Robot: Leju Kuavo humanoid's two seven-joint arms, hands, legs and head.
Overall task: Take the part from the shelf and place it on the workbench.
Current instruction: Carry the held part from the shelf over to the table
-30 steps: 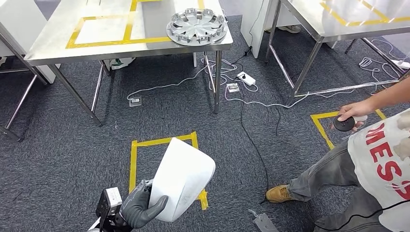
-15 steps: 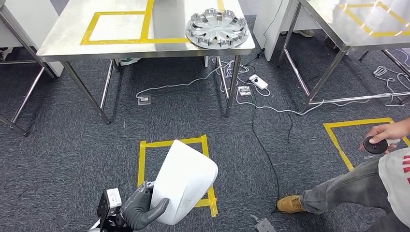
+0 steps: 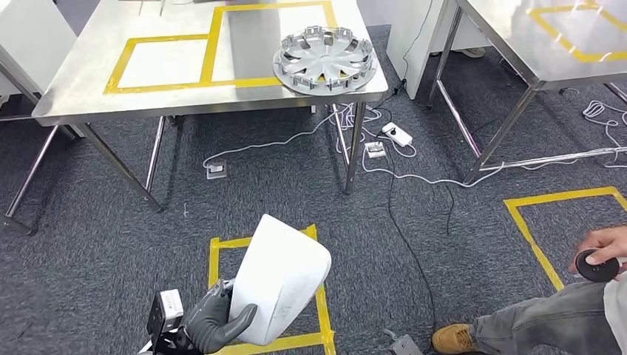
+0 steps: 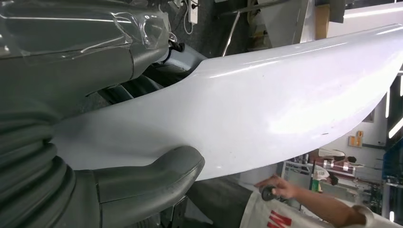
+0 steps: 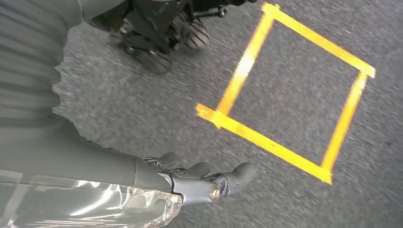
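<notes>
My left hand (image 3: 214, 319) grips a white curved shell part (image 3: 279, 277) at the bottom of the head view, over the carpet. Seen from the left wrist, the thumb (image 4: 147, 178) presses on the part (image 4: 266, 99) and the fingers hold it from behind. The steel workbench (image 3: 81, 92) stands ahead, marked with yellow tape rectangles, and a silver wheel cover (image 3: 324, 60) lies on its right end. My right hand (image 5: 199, 180) hangs over the carpet with its fingers loosely extended, holding nothing.
A yellow tape square (image 3: 266, 296) marks the carpet under the part. White cables and a power strip (image 3: 392, 133) lie by the bench legs. A second steel table (image 3: 517, 44) stands at the right. A person stands at the lower right, a hand (image 3: 602, 251) holding a black puck.
The whole picture has shifted: the camera moved, so the workbench sits more centred and the person lower right. My left hand keeps hold of the white part.
</notes>
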